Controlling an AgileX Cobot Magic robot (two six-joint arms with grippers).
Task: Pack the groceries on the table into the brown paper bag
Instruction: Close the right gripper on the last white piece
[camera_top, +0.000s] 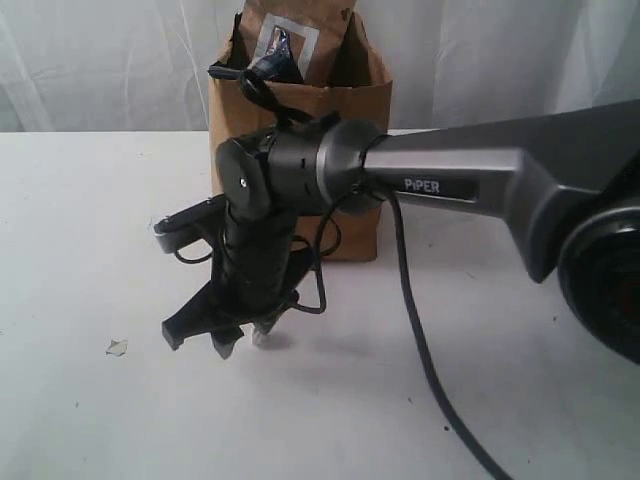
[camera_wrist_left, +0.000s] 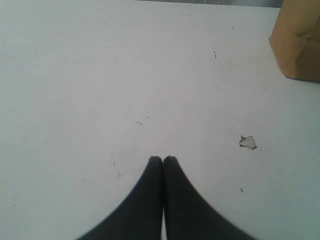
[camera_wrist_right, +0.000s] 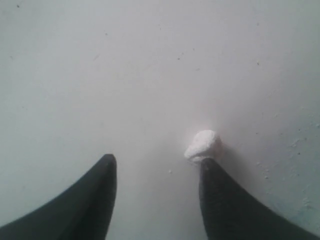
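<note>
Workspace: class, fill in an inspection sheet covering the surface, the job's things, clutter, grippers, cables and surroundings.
Surface: white table, small dark marks.
Job's things: brown paper bag upright at the back, pouch poking from its top; other groceries nothing seen.
Clutter: pale scrap; small white lump.
Grippers: left gripper shut, empty; right gripper open, empty, lump beside one finger.
Cables: black cable runs from right arm across table.
Surroundings: white curtain.
</note>
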